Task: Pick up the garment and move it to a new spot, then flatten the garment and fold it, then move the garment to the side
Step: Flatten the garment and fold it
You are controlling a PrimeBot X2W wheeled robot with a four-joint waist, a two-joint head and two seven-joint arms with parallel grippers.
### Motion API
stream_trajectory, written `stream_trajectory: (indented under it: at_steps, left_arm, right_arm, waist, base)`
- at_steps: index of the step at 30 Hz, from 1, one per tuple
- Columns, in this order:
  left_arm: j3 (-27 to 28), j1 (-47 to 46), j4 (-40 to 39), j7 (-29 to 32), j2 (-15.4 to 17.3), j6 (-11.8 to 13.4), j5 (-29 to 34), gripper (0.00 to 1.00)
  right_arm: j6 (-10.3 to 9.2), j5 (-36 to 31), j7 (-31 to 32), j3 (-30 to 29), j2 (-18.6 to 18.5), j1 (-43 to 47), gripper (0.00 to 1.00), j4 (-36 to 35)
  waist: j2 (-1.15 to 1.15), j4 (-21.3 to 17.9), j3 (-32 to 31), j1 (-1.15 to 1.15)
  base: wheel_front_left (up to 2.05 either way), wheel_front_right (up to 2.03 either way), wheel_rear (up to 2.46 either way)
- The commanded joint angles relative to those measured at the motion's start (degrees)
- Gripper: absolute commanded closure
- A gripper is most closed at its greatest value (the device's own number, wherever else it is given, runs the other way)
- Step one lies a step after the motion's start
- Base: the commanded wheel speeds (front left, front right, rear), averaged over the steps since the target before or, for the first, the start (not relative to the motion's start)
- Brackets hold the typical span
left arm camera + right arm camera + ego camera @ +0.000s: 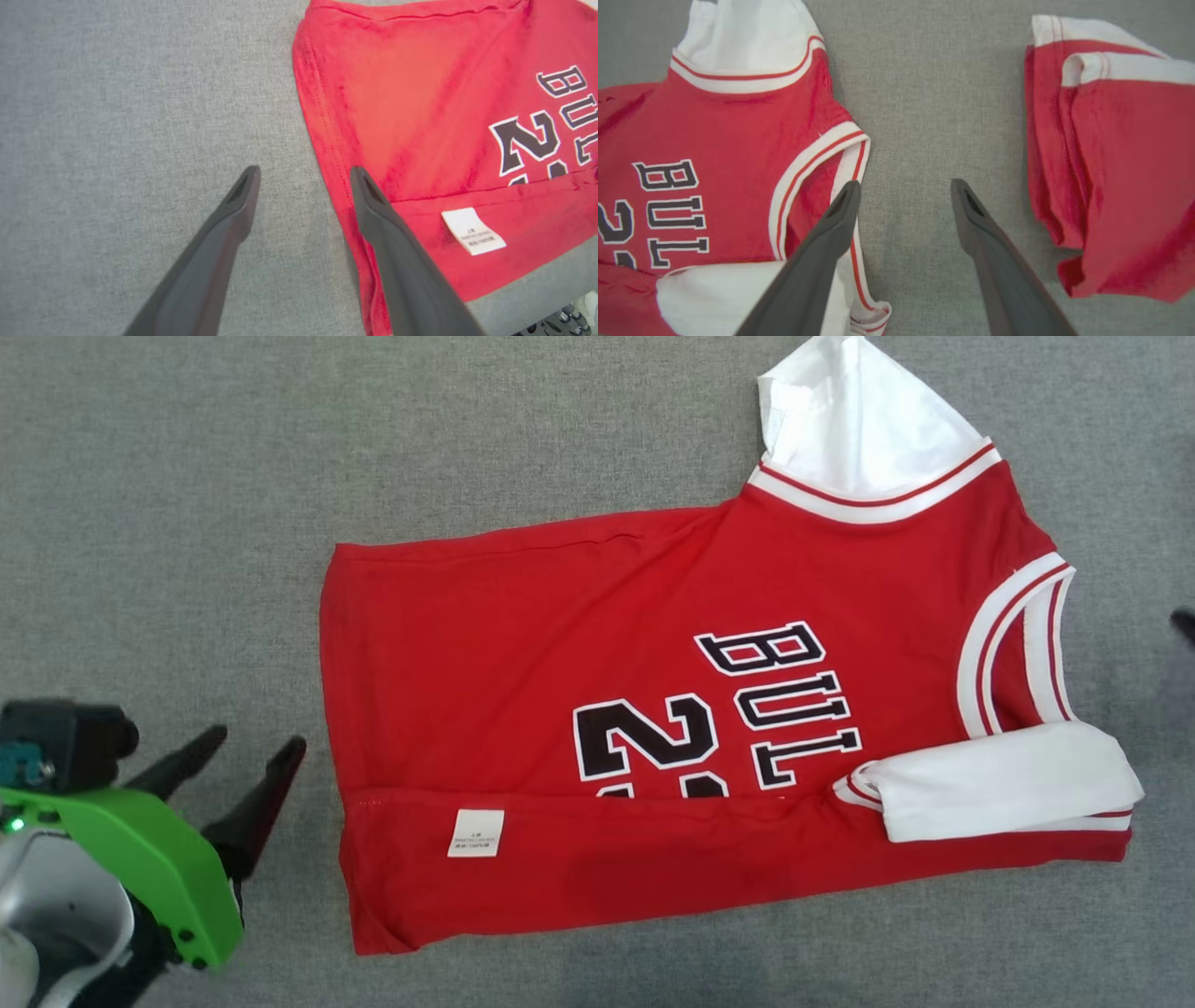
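Observation:
The garment (653,644) is a red jersey with white sleeves and black lettering, lying flat on the grey cloth surface. Its near long edge is folded up over the front, and a white tag (475,832) shows on that flap. My left gripper (261,737) stands open just left of the hem, holding nothing. In the left wrist view the left gripper (304,171) has one finger over the garment's (420,116) hem edge and the other over bare cloth. My right gripper (906,184) is open and empty beside the collar end of the garment (714,140).
A second folded red piece with white trim (1111,163) lies to the right of my right gripper. The grey cloth surface (168,523) stretches wide to the left of and behind the jersey.

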Motion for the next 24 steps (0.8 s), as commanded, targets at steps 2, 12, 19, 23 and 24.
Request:
stream_trajectory:
  at_steps: [2,12,19,23,24]
  left_arm:
    - [1.03,-6.6,1.45,1.62,-1.42,-0.99,0.41,0.0]
    - [-6.38,-28.33,12.33,12.82,-10.03,-6.98,6.17,0.0]
    - [-9.59,-36.36,18.59,17.7,-14.66,-10.68,6.51,0.0]
    - [-11.28,-37.43,19.84,19.72,-16.36,-12.15,5.29,0.0]
    - [-11.66,-37.57,20.03,20.14,-16.55,-12.53,5.19,0.0]
  right_arm:
    - [0.01,-2.47,-2.88,2.54,-1.86,-9.74,0.0,1.46]
    - [0.0,-9.02,-0.4,17.73,-3.26,-37.39,0.0,13.95]
    - [0.01,-10.72,2.52,26.29,0.17,-51.95,0.0,23.48]
    - [0.01,-10.83,4.17,29.19,1.19,-54.81,0.0,27.39]
    - [0.01,-10.67,4.6,29.79,1.21,-55.05,0.0,28.11]
  waist:
    - [0.69,0.55,4.94,0.0]
    - [0.69,3.69,12.37,0.0]
    - [0.69,5.69,13.52,0.0]
    - [0.69,6.43,13.33,0.0]
    - [0.69,6.56,13.32,0.0]
  base:
    - [0.0,0.0,0.0]
    - [0.0,0.0,0.0]
    - [0.0,0.0,0.0]
    - [0.0,0.0,0.0]
    - [0.0,0.0,0.0]
